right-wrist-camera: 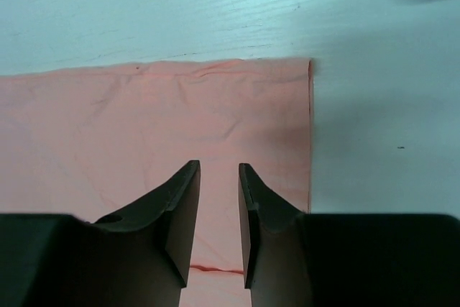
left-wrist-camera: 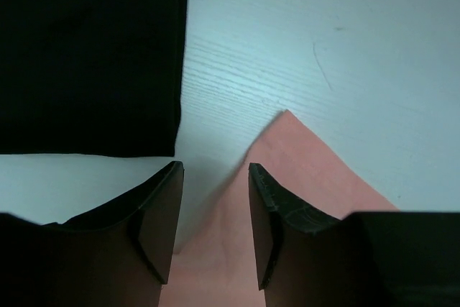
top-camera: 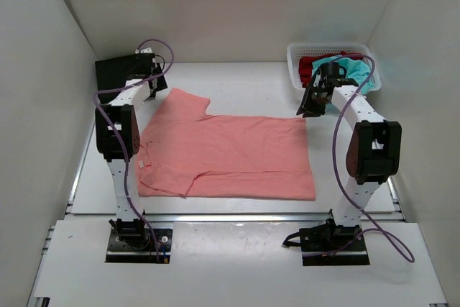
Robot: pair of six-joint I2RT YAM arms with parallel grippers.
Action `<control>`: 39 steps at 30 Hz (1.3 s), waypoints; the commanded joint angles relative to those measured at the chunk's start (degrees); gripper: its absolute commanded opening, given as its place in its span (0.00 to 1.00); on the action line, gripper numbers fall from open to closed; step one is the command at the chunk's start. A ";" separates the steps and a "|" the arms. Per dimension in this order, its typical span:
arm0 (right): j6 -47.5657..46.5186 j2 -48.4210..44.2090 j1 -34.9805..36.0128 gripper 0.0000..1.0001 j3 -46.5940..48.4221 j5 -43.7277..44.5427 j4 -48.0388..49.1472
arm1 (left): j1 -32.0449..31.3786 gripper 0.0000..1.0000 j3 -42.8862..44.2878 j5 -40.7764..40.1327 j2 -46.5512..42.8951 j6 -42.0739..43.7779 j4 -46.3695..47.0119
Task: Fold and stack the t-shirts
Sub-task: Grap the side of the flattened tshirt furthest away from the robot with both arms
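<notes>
The left gripper [left-wrist-camera: 214,206] has its jaws apart with nothing between them. Through the gap, the left wrist view shows bare table and the pointed sleeve tip of the salmon-pink t-shirt [top-camera: 230,152], which reaches up to the middle of that frame. In the top view this gripper hangs over that sleeve corner in the upper left, just beside a black t-shirt [top-camera: 115,73] lying flat as a neat rectangle at the far left corner of the table. The right gripper [right-wrist-camera: 219,213] is also parted, more narrowly, and empty, with pink cloth visible below the gap. It hangs over the shirt's upper right corner, where two straight edges meet. Neither gripper touches the cloth. The salmon-pink shirt lies spread flat across the centre of the white table [top-camera: 237,80], collar toward the left of the frame and hem toward the right. In the upper right of the top view, a white mesh basket [top-camera: 296,59] holds a red t-shirt [top-camera: 307,68] and a teal t-shirt [top-camera: 356,70], the teal one reaching over its rim.
</notes>
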 commanded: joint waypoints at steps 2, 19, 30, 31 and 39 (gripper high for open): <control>0.49 2.37 -0.66 0.25 4.23 -1.37 -0.13 | -0.85 0.54 -1.07 5.03 -1.94 -0.27 0.66; 4.00 8.87 -1.28 0.31 11.45 2.14 1.53 | -0.59 0.61 1.21 5.74 2.37 -3.52 -9.27; 4.88 6.68 -1.28 0.48 2.66 9.35 8.83 | -0.06 0.00 -1.34 9.25 2.28 -5.54 -8.74; 4.71 6.76 -1.10 0.48 1.87 9.79 9.10 | 0.37 0.00 -1.52 9.52 2.11 -5.72 -8.13; 4.09 10.54 -0.84 0.52 0.54 10.23 11.99 | 1.60 0.00 -2.40 12.68 0.18 -7.92 -6.72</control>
